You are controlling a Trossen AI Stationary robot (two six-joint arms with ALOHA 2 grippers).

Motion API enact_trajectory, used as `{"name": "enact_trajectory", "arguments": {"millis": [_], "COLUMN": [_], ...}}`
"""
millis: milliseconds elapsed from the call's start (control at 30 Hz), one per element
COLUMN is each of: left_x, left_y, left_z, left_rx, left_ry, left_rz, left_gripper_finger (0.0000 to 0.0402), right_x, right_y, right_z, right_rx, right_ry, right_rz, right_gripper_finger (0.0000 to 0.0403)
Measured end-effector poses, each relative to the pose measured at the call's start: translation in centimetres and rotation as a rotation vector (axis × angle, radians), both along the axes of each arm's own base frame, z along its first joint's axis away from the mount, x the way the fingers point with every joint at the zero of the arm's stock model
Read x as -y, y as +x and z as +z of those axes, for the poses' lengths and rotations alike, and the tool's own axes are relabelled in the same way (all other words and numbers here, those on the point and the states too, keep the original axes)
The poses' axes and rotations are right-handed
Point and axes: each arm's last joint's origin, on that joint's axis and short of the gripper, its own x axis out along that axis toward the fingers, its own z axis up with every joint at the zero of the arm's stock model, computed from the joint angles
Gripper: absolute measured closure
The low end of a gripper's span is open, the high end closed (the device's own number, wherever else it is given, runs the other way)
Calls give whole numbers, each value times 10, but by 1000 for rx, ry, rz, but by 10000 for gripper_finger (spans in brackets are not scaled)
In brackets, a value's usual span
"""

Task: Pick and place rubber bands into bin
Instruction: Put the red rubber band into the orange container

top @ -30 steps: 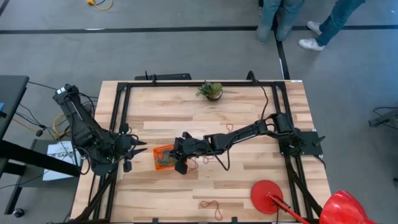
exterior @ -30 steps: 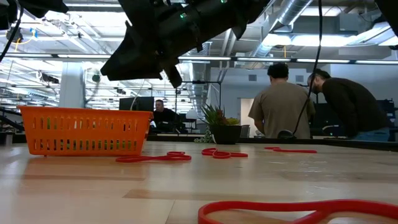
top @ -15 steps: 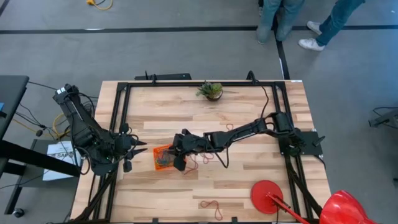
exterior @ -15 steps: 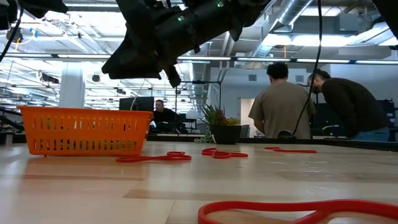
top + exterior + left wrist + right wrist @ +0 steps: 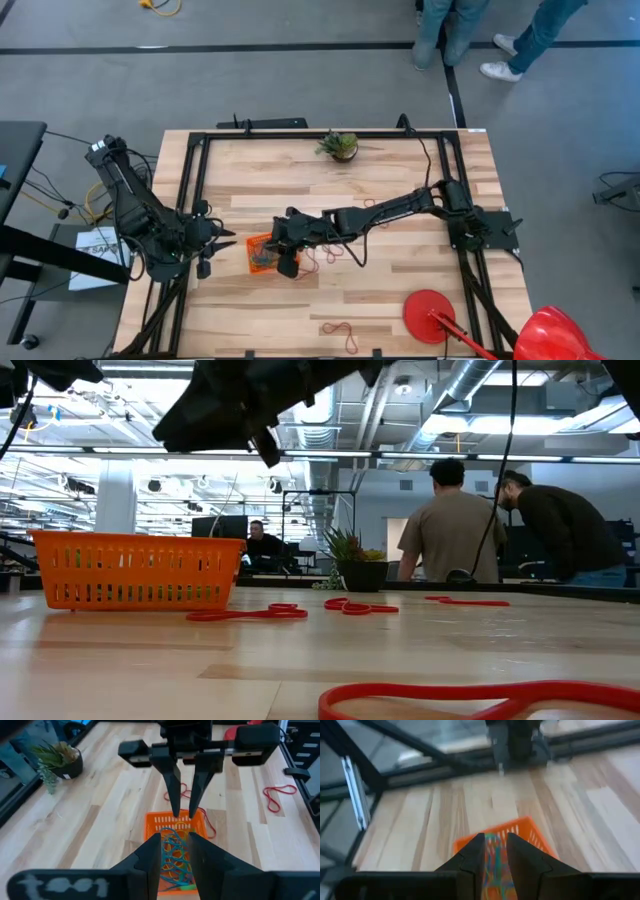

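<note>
The orange mesh bin (image 5: 262,252) (image 5: 135,570) stands left of the table's middle and holds several blue, green and red rubber bands (image 5: 175,857). More red rubber bands lie flat on the wood: one right beside the bin (image 5: 210,827), one near the front edge (image 5: 340,331), others farther right (image 5: 358,606). My right gripper (image 5: 184,811) (image 5: 495,842) hangs above the bin's right end, tips down, open by a narrow gap with nothing between them. My left gripper (image 5: 225,243) (image 5: 175,842) waits left of the bin, open and empty.
A small potted plant (image 5: 340,146) stands at the far edge. A flat red round disc (image 5: 428,313) lies at the front right. Black frame rails (image 5: 195,190) run along the table's sides. People stand beyond the far edge (image 5: 455,525).
My right gripper has risen above the bin, as the low view shows, staying over the bin's right end. The bin and the bands on the table have kept their places.
</note>
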Motion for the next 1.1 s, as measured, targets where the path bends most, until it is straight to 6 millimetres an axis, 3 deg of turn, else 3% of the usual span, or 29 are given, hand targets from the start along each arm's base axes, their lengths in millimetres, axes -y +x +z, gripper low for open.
{"name": "enact_trajectory", "arguments": {"millis": [200, 400, 600, 767, 867, 1100], "left_x": [0, 9, 28, 43, 48, 50], "left_y": [0, 6, 20, 32, 35, 36], "left_z": [0, -7, -19, -28, -31, -31], "left_rx": [-4, -43, -60, -57, -53, -48], "left_ry": [-12, 1, 23, 13, 5, 1], "left_rz": [-1, -6, 0, -6, -8, -9], "left_gripper_finger": [315, 315, 315, 315, 315, 315], "right_x": [-1, -14, -43, -60, -54, -12], "right_y": [-3, -26, -60, -73, -73, -75], "right_z": [11, 13, 4, -12, -20, -52], "right_rx": [-127, -444, -742, -743, -716, -808], "right_ry": [-16, -29, -37, -149, -192, -132], "right_rz": [-1, -8, -77, -199, -290, -406], "right_gripper_finger": [329, 329, 329, 329, 329, 329]}}
